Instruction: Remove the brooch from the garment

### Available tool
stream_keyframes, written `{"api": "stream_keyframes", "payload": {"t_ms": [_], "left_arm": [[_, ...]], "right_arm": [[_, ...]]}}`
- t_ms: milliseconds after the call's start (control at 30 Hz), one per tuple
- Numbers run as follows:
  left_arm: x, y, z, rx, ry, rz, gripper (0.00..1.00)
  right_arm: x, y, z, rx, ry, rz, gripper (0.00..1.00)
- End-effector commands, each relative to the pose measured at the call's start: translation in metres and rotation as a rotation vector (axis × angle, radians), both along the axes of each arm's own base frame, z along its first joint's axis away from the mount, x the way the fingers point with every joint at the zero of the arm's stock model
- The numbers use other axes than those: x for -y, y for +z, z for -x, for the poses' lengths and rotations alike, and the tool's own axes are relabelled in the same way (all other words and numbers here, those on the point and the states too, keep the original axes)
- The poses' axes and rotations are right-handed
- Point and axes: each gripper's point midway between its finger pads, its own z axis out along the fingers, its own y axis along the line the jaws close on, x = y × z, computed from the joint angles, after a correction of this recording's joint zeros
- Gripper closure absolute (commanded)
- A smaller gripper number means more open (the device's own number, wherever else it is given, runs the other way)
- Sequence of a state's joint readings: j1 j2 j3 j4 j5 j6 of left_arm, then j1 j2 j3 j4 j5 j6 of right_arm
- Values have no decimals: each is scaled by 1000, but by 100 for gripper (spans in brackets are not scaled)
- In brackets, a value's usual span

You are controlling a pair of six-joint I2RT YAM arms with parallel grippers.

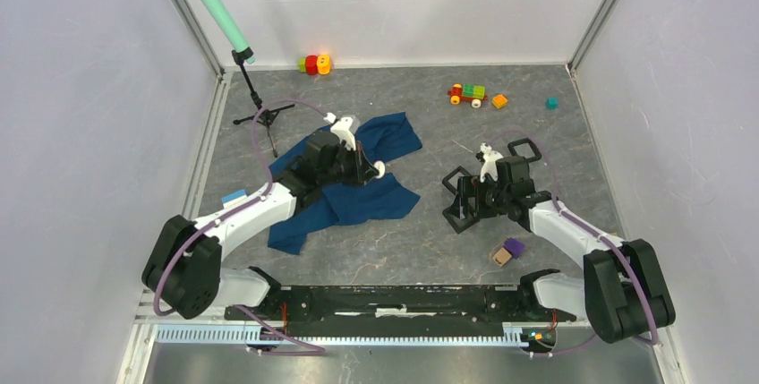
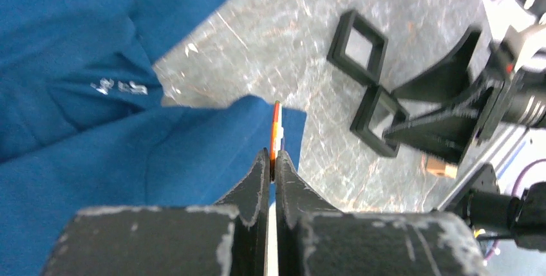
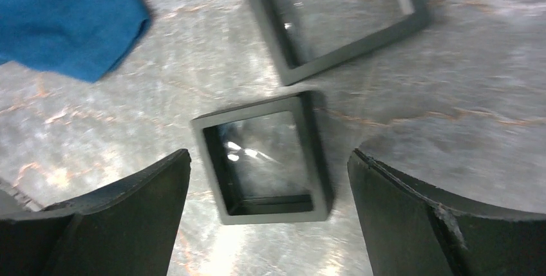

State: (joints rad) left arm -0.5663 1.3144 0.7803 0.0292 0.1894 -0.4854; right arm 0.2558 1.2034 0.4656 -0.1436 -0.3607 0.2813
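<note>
The garment [image 1: 358,198] is a dark blue T-shirt lying crumpled left of the table's middle. It fills the left of the left wrist view [image 2: 96,38], and one corner of it shows in the right wrist view [image 3: 64,18]. My left gripper [image 1: 371,169] hangs over the shirt's right edge, shut [image 2: 277,160] on the brooch [image 2: 277,128]. The brooch appears edge-on as a thin orange-and-white sliver sticking out past the fingertips. My right gripper [image 1: 467,198] stands wide open [image 3: 270,154] with nothing held, low over a small black square frame [image 3: 264,160].
A second black frame [image 3: 335,18] lies just beyond the first, and a third [image 1: 524,149] sits behind the right wrist. Toy blocks [image 1: 313,64], a toy car [image 1: 467,93] and small cubes [image 1: 499,100] line the back. Purple and tan blocks [image 1: 507,251] lie near the right arm. A teal microphone on a stand [image 1: 215,8] rises at back left.
</note>
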Motion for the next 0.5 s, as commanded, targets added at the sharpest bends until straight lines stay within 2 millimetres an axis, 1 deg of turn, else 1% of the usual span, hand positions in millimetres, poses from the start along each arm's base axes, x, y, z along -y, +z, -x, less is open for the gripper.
{"api": "stream_keyframes", "payload": {"t_ms": [0, 100, 167, 200, 267, 300, 400, 467], "left_arm": [[18, -7, 9, 69, -127, 9, 98], [23, -13, 13, 86, -158, 17, 98], [24, -14, 16, 93, -154, 53, 98], [26, -13, 18, 103, -161, 82, 98], [29, -12, 22, 115, -178, 123, 98], [31, -12, 24, 120, -186, 139, 98], [34, -20, 27, 90, -209, 136, 98], [31, -30, 23, 60, -186, 94, 98]], "right_arm": [[26, 21, -33, 89, -75, 159, 2], [38, 29, -54, 120, -78, 251, 2], [38, 34, -66, 140, -44, 274, 2], [35, 35, -70, 141, -34, 258, 2], [20, 35, -77, 144, 11, 178, 2], [17, 35, -81, 143, 16, 159, 2], [16, 27, -95, 117, 12, 169, 2], [13, 23, -102, 101, 32, 166, 2]]}}
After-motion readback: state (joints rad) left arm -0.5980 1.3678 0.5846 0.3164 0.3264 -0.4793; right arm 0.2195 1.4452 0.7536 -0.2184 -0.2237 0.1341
